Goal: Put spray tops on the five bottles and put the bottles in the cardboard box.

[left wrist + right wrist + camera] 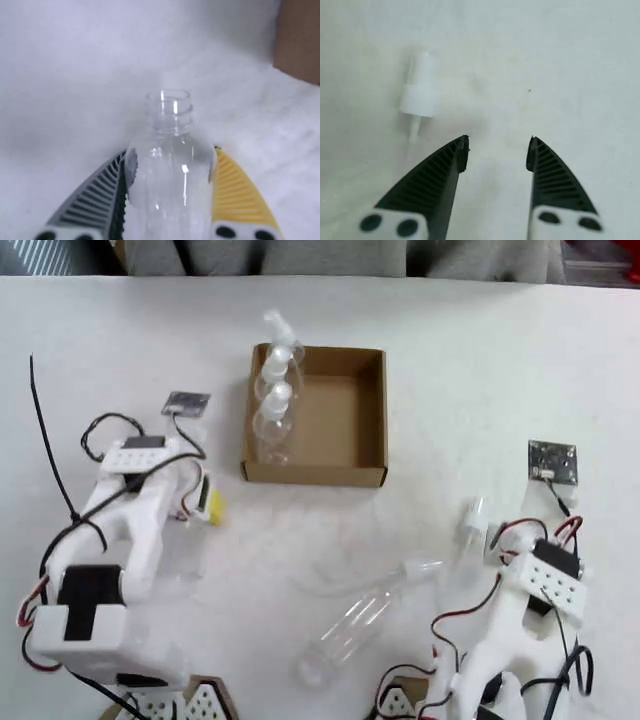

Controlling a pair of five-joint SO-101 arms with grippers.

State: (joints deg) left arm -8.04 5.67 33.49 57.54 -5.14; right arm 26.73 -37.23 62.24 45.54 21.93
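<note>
My left gripper (170,152) is shut on a clear bottle (170,175) with a bare threaded neck, held between the grey and yellow fingers. In the high view this gripper (205,502) sits left of the cardboard box (362,410). My right gripper (498,139) stands open over the table, with a loose white spray top (420,95) lying just beyond its fingertips and off to one side. The high view shows that top (472,518) beside the right gripper (492,538). Another clear bottle (355,628) with a spray top on lies on the table between the arms.
Capped bottles (274,400) lie along the box's left wall, one sprayer poking over the far rim. Small dark boards with wires sit at the left (186,402) and right (553,462). Cables trail around both arm bases.
</note>
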